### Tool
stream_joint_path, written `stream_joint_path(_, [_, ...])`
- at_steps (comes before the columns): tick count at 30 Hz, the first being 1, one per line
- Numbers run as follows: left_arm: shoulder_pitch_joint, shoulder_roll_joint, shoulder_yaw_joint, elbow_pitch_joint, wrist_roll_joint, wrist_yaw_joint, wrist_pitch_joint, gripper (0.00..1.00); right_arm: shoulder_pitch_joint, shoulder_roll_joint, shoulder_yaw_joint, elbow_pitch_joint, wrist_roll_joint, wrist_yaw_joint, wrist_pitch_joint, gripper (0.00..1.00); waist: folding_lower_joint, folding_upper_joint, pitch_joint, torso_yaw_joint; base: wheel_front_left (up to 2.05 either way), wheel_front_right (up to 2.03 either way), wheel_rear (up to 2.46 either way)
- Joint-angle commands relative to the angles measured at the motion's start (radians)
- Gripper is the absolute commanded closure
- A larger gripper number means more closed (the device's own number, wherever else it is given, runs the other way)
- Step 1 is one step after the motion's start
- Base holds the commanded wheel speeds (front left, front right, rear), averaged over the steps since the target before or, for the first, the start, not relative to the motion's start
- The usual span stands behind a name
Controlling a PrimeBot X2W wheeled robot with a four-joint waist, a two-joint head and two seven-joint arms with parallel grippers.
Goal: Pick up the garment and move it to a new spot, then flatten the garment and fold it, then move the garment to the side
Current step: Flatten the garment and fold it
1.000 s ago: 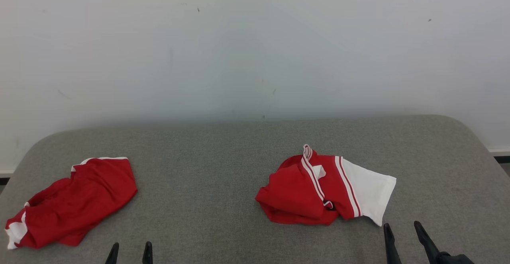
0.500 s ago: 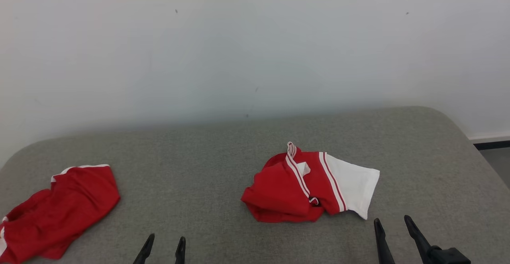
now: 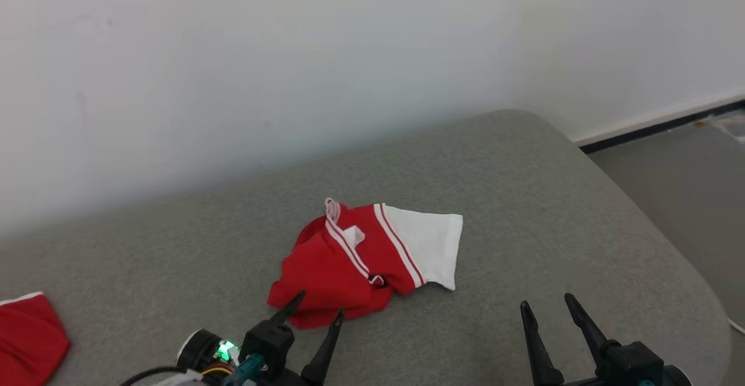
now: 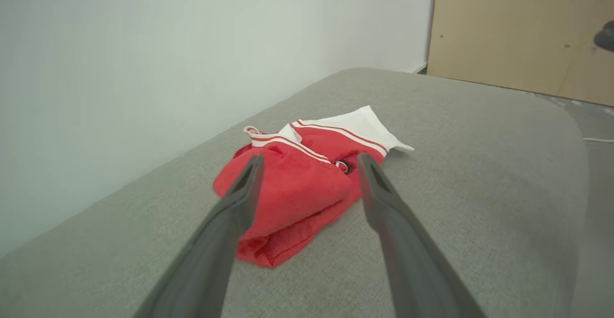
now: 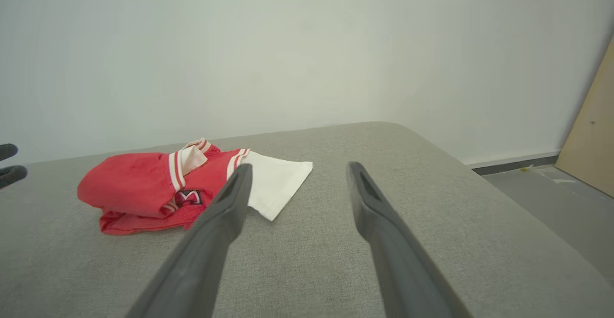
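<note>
Head view: two garments, two tools

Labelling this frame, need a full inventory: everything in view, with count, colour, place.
red-and-white garment: 1, red with white sleeve, crumpled mid-table
second garment: 1, red, table's left side, cut off by the head view's edge
table: 1, grey fabric, under both garments
wall: 1, white, behind the table
floor: 1, grey, right of the table
wooden panel: 1, light brown, upper right of left wrist view
left tool: 1, dark, open, at the garment's near red edge
right tool: 1, dark, open, over bare table
</note>
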Motion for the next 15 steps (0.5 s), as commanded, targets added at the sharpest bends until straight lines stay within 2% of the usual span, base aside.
stream_joint_path(1, [-0.022,0.005,-0.008,0.015,-0.001,0.002,0.006,0.00,-0.010,-0.001,0.003,-0.004,0.002,-0.002,-0.001,0.00,-0.0001,-0.0002,0.059,-0.132,0.00,0.00,0.00])
stream_joint_path(4, [-0.076,-0.001,-0.037,0.094,-0.002,0.003,0.047,0.00,-0.010,0.000,0.003,-0.007,0.008,-0.002,-0.004,0.00,-0.0001,-0.0002,0.080,-0.188,0.00,0.00,0.00])
stream_joint_path(11, [-0.214,-0.018,-0.101,0.256,0.065,0.014,0.133,0.00,0.011,0.000,-0.032,-0.027,0.033,-0.002,-0.037,0.00,-0.0001,-0.0002,0.143,-0.226,0.00,0.00,0.00])
stream_joint_path(15, [-0.277,-0.014,-0.096,0.346,0.093,0.074,0.151,0.00,0.018,0.000,-0.044,-0.031,0.045,-0.002,-0.054,0.00,-0.0001,-0.0002,0.163,-0.235,0.00,0.00,0.00])
